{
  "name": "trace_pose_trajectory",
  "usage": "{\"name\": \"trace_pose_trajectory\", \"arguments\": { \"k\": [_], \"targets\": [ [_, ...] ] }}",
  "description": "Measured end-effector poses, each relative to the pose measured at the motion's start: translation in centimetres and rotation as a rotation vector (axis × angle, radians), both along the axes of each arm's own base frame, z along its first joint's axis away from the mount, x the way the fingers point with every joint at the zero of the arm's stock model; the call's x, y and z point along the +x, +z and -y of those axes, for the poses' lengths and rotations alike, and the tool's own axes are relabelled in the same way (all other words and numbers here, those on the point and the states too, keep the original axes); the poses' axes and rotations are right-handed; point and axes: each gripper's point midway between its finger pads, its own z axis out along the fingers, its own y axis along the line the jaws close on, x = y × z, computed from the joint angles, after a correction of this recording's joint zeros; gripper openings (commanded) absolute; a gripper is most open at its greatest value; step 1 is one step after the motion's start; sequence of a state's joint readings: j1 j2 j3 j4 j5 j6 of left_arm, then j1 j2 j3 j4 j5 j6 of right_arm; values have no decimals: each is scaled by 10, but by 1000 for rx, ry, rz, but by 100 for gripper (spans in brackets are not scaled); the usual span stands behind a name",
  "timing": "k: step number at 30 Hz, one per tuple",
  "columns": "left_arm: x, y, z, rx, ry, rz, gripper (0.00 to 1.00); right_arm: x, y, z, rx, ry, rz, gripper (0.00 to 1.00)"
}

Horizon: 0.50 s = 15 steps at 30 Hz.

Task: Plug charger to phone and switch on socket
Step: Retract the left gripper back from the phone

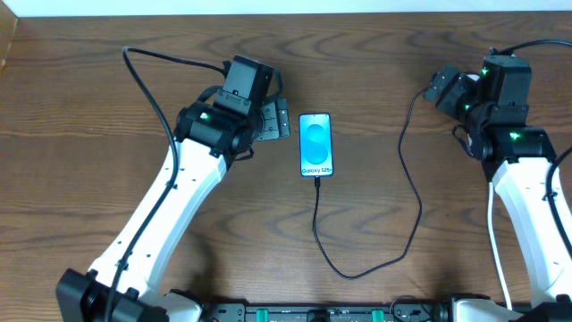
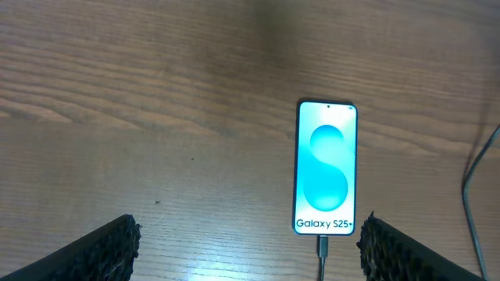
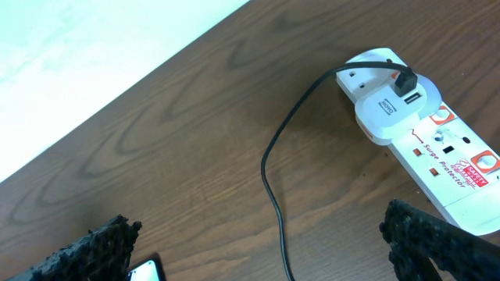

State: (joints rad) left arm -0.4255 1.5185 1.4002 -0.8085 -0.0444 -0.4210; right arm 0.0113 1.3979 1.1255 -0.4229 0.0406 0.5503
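White socket [image 3: 437, 148] lies ahead-right of the right claw [image 3: 258, 222], jaws apart, empty. The phone [image 2: 326, 167], charger [image 2: 321, 248] seated, sits ahead of the spread, empty left claw [image 2: 248, 225]. Reaching carelessly to switch on could snag the charger and unplug it.

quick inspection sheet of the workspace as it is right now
surface: wooden table, no spills seen
job's things: phone flat, screen lit; charger tip is in the phone's lower end, its other end in the white adapter on the socket; switch state cannot be told
clutter: nothing seen
grippers: left tool open over the table by the phone; right tool open near the socket; neither holds anything
cables: charger lies in a loose loop on the table, no knots
surroundings: pale area beyond the table edge
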Motion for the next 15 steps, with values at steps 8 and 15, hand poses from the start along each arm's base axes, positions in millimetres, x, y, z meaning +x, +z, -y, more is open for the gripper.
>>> {"name": "trace_pose_trajectory", "arguments": {
  "k": [8,15],
  "targets": [
    [-18,26,-19,35,28,43,90,-2,-2,0,0,0,-12,99],
    [-51,90,-39,-20,50,215,90,-2,-2,0,0,0,-13,99]
  ]
}}
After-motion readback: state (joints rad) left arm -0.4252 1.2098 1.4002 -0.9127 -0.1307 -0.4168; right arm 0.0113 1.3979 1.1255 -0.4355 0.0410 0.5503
